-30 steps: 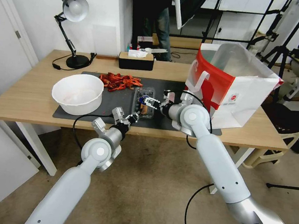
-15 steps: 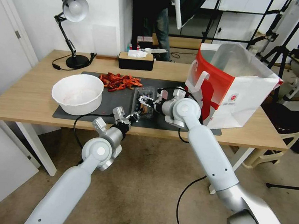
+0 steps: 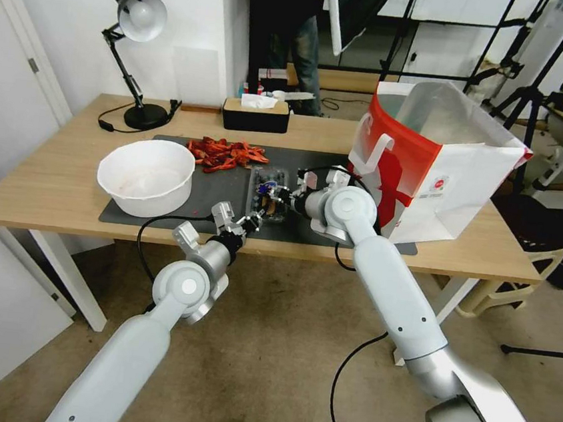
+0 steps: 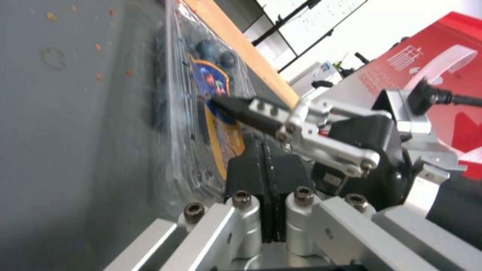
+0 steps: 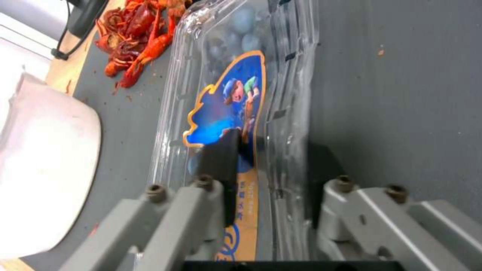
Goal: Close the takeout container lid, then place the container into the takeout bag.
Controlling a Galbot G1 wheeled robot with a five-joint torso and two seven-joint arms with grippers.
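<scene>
Slippage is the risk: the right pincer (image 5: pixel 266 177) is straddling the takeout container (image 3: pixel 270 193) on the table's dark mat (image 3: pixel 219 194), one finger on the lid (image 5: pixel 236 124), so thin plastic may buckle or skid. The left pincer (image 4: pixel 269 162), fingers pressed together, is sitting at the container's near edge, seemingly touching. Since earlier, the right arm has been swinging leftward over the box.

light: bright, even indoor | head view: wide-angle bowing at edges | wrist views: soft, nearest metal blurred | shadows: faint
</scene>
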